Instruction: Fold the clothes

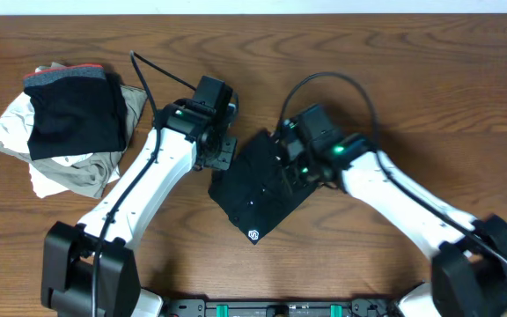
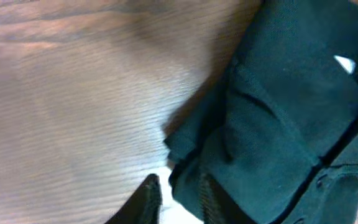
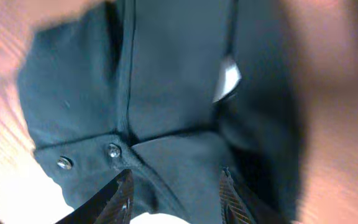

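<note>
Black folded garment (image 1: 255, 189): centre of table (image 1: 429, 79), between both arms. Left fingers (image 2: 151, 200): narrowly parted at its edge; whether they grasp it cannot be told. Right fingers (image 3: 122, 194): partly open, released, over the cloth.

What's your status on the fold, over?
Left end effector at edge of black folded fabric garment, grip unclear. Right end effector open over it. Beige-and-black clothes pile off to the left, already folded.

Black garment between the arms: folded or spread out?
Folded. The black garment lies as a compact rectangle, and the wrist views show overlapping layers.
</note>
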